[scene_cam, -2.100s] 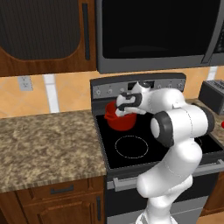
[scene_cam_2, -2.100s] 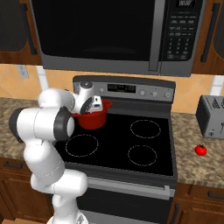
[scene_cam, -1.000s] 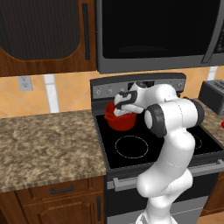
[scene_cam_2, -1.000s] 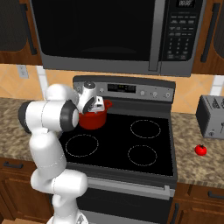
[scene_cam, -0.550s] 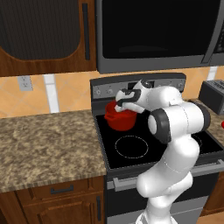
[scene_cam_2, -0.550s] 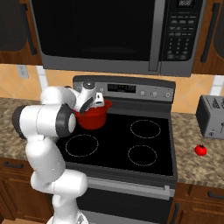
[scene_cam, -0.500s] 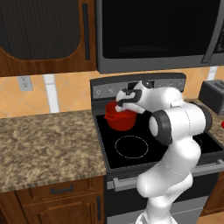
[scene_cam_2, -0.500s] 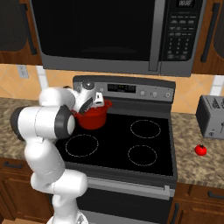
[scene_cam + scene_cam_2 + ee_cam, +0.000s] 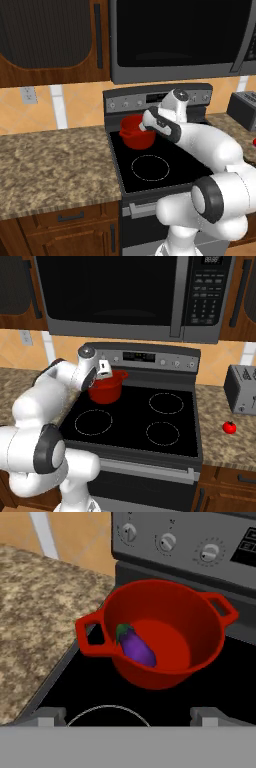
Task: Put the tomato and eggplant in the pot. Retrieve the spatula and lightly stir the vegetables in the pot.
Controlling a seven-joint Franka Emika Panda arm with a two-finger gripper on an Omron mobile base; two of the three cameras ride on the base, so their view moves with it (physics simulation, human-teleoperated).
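Sitting on the back left burner of the black glass stovetop (image 9: 135,416), the squat round red cooking pot with two small loop handles (image 9: 165,637) holds a small glossy purple eggplant with a green cap (image 9: 135,647), which lies on the pot's floor against the wall nearest the left handle. The white arm's pincer (image 9: 146,121) hangs just above the pot's rim on the side facing the stove's middle; in the hand view its two finger tips (image 9: 50,716) stand far apart at the lower corners, wide open with nothing between them, and the pot sits between and beyond them. In the right base view the pincer (image 9: 105,370) shows just over the pot (image 9: 106,387), in front of the grey control panel with round knobs (image 9: 150,358). The small bright red round tomato (image 9: 229,427) rests on the speckled brown granite desk (image 9: 225,443) to the right of the stove, well apart from the pot and a little in front of a silver toaster (image 9: 242,388). A dark microwave (image 9: 135,296) hangs above the stove. Left of the stove, another stretch of the same granite desk (image 9: 50,160) runs under a tan tiled wall with a white outlet (image 9: 28,94).
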